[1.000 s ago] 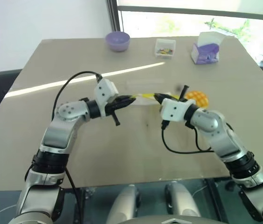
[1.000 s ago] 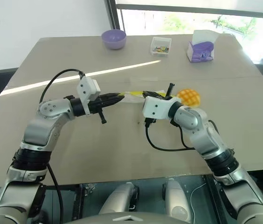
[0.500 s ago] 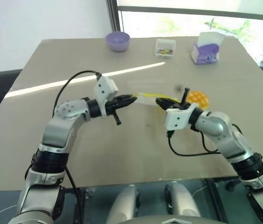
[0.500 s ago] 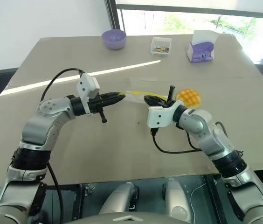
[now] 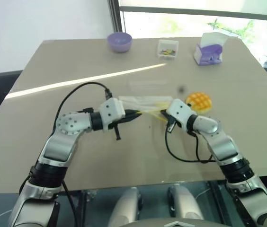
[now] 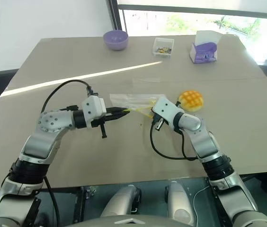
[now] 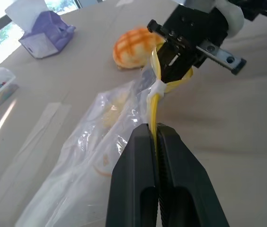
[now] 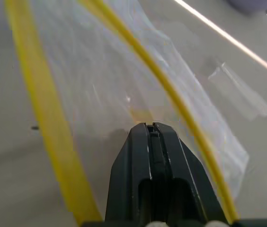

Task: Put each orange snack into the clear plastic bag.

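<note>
The flat, crinkly clear plastic bag [image 6: 133, 101] with the yellow strip along its mouth is held near the middle of the tan table [image 6: 76, 151]. The yellow strip is pinched on one side by the left gripper [image 7: 155, 135], whose black fingers are squeezed together on it. The other side is clamped by the right gripper [image 7: 173, 71]. The round orange snack [image 5: 199, 101] with the criss-cross top is left on the table, just beside the right gripper, toward the right edge. The thin strip could be pulled out of a grip if it is tugged too hard. With both grippers kept busy, the snack cannot be picked up unless one side is let go, and then the mouth could flop shut.
</note>
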Tool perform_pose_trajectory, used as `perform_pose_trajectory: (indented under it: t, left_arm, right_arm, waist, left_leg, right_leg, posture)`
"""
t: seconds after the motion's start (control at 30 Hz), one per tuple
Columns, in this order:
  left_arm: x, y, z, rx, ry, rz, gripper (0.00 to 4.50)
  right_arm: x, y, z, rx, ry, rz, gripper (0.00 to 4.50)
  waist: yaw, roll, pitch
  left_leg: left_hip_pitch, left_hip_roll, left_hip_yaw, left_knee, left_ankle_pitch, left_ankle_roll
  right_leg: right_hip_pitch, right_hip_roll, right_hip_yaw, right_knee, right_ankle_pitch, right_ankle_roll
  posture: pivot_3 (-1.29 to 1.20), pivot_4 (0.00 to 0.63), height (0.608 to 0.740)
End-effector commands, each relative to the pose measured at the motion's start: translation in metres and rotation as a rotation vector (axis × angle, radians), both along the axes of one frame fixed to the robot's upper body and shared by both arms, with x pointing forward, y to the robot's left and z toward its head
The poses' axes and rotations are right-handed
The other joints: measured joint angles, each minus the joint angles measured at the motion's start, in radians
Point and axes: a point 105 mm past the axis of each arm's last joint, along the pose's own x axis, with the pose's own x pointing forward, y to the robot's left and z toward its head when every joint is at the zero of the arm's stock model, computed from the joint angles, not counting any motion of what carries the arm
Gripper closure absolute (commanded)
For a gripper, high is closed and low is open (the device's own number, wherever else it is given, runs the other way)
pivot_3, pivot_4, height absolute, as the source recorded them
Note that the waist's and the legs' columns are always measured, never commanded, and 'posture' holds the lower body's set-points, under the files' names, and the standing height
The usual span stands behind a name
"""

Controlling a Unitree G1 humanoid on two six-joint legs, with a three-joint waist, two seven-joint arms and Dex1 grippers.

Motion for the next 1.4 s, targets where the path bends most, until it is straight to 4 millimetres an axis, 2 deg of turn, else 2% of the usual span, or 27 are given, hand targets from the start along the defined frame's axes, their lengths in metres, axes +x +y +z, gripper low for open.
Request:
perform_pose_trajectory:
  t: [0.03,0.07,0.17,0.27,0.3,0.43,0.57,0.7,0.87,1.0,1.2,1.4]
  left_arm:
    - [-0.005,-0.002,0.003,0.020,-0.053,-0.020,4.50]
    - [-0.005,-0.002,0.003,0.019,-0.052,-0.016,4.50]
    - [-0.002,0.000,0.004,-0.005,-0.037,0.018,4.50]
    - [0.001,0.004,0.006,-0.029,-0.020,0.048,4.50]
    - [0.001,0.004,0.006,-0.032,-0.016,0.052,4.50]
    - [0.002,0.006,0.006,-0.034,-0.009,0.060,4.50]
    - [0.005,0.008,0.007,-0.044,0.000,0.076,4.50]
    - [0.009,0.011,0.006,-0.049,0.007,0.100,4.50]
    - [0.018,0.016,0.007,-0.080,0.028,0.163,4.50]
    - [0.023,0.018,0.010,-0.109,0.041,0.199,4.50]
    - [0.026,0.018,0.013,-0.108,0.035,0.219,4.50]
    - [0.027,0.015,0.017,-0.120,0.031,0.218,4.50]
  right_arm:
    - [0.006,-0.003,0.006,-0.036,-0.057,-0.056,4.46]
    - [0.008,-0.003,0.005,-0.058,-0.072,-0.063,4.46]
    - [0.017,-0.011,0.003,-0.153,-0.160,-0.118,3.64]
    - [0.024,-0.013,0.006,-0.229,-0.284,-0.144,2.06]
    - [0.025,-0.013,0.007,-0.243,-0.312,-0.140,1.76]
    - [0.025,-0.011,0.003,-0.277,-0.362,-0.113,0.04]
    - [0.027,-0.014,0.000,-0.316,-0.395,-0.104,0.04]
    - [0.031,-0.020,0.004,-0.336,-0.441,-0.128,0.04]
    - [0.030,-0.018,0.021,-0.224,-0.446,-0.110,0.04]
    - [0.023,-0.013,0.025,-0.267,-0.482,-0.045,0.04]
    - [0.011,-0.012,0.032,0.011,-0.264,0.007,0.04]
    - [0.007,-0.013,0.030,0.029,-0.221,0.025,0.04]
  waist:
    - [0.002,0.000,0.000]
    - [0.004,0.000,0.000]
    - [0.003,0.000,0.000]
    - [0.000,0.000,0.000]
    - [-0.003,0.000,0.000]
    - [-0.004,0.000,0.000]
    - [-0.003,0.000,0.000]
    - [-0.003,0.000,0.000]
    - [-0.003,0.000,0.000]
    - [-0.003,0.000,0.000]
    - [-0.004,0.000,0.000]
    - [-0.002,0.000,0.000]
  left_leg:
    - [0.000,0.000,0.000,0.000,0.000,0.000]
    - [0.000,0.000,0.000,0.000,0.000,0.000]
    - [0.000,0.000,0.000,0.000,0.000,0.000]
    - [0.000,-0.001,0.000,0.000,0.001,-0.001]
    - [0.000,-0.001,0.000,0.000,0.001,-0.001]
    - [0.000,0.000,0.000,0.000,0.001,-0.001]
    - [0.000,-0.001,0.000,0.000,0.001,-0.001]
    - [0.000,0.000,0.000,0.000,0.001,-0.001]
    - [0.000,0.000,0.000,0.000,0.001,-0.001]
    - [0.000,0.000,0.000,0.000,0.001,-0.001]
    - [0.000,0.000,0.000,0.000,0.001,-0.001]
    - [0.000,0.000,-0.001,0.000,-0.001,0.002]
  right_leg:
    - [0.000,0.000,0.000,0.000,0.000,0.000]
    - [0.000,0.000,0.000,0.000,0.000,0.000]
    - [0.000,0.000,0.000,0.000,0.000,0.000]
    - [0.000,0.000,0.000,0.000,0.000,0.000]
    - [0.000,0.000,0.000,0.000,0.000,0.000]
    - [0.000,0.000,0.000,0.000,0.000,0.000]
    - [0.000,0.000,0.000,0.000,0.000,0.000]
    - [0.000,0.000,0.000,0.000,0.000,0.000]
    - [0.000,0.000,0.000,0.000,0.000,0.000]
    - [0.000,0.000,0.000,0.000,0.000,0.000]
    - [0.000,0.000,0.000,0.000,0.000,0.000]
    - [0.000,0.000,-0.001,0.000,0.000,0.000]
  posture:
    - [0.00,0.150,0.740]
    - [0.00,0.150,0.740]
    - [0.00,0.150,0.740]
    - [0.00,0.150,0.740]
    - [0.00,0.150,0.740]
    - [0.00,0.150,0.740]
    - [0.00,0.150,0.740]
    - [0.00,0.150,0.740]
    - [0.00,0.150,0.740]
    - [0.00,0.150,0.740]
    - [0.00,0.150,0.740]
    - [0.00,0.150,0.740]
